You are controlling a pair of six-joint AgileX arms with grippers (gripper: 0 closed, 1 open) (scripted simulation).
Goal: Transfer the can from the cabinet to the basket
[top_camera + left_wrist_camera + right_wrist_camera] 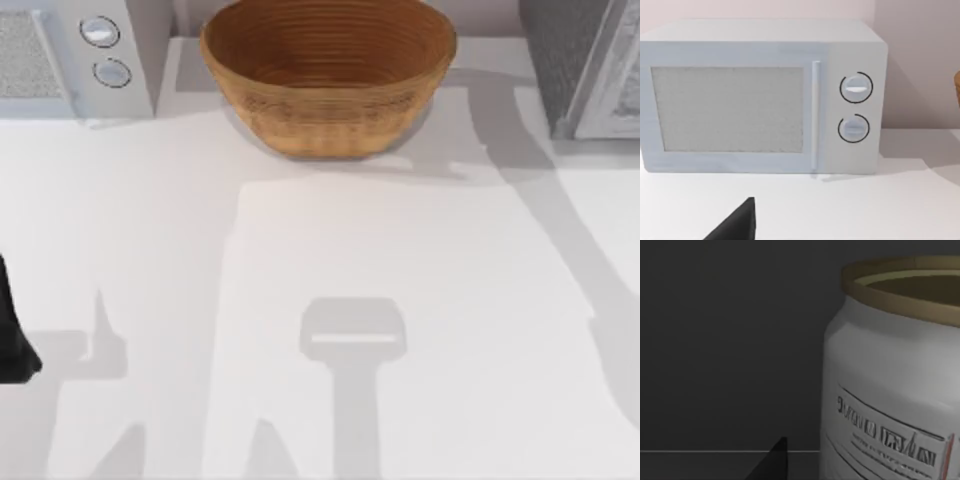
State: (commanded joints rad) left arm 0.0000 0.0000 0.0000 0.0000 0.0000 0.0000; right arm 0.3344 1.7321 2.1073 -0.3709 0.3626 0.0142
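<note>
Top view: white table (420, 330), brown wicker basket (328, 75) at the far edge near the middle, nothing visible inside it. White microwave (75, 55) with two round knobs sits at far left, just beside the basket. Grey cabinet (590, 65) at far right corner, dark speckled side facing the basket, light-grey framed door edge angled outward. Left arm (12, 330) is a dark shape at the table's left edge, parked, well apart from the basket. Left wrist view: faces the microwave (760, 97) head on, mesh window, vertical handle, two dials; a sliver of basket (957, 87) at the frame edge; one dark fingertip (737, 224) of the left gripper shows low in frame over bare table, nothing between or against it, can't tell how wide the jaws are. Right wrist view: dim interior, dark grey wall behind, so the right gripper is in the cabinet; the can (895, 385) stands upright very close to the camera, silver body, brownish rim, printed label with a thin red line. One dark fingertip (771, 462) of the right gripper pokes up just beside the can, small gap visible, not clearly touching; jaws' opening can't be told, no grip on the can visible. Can sits on the cabinet shelf (710, 465).
</note>
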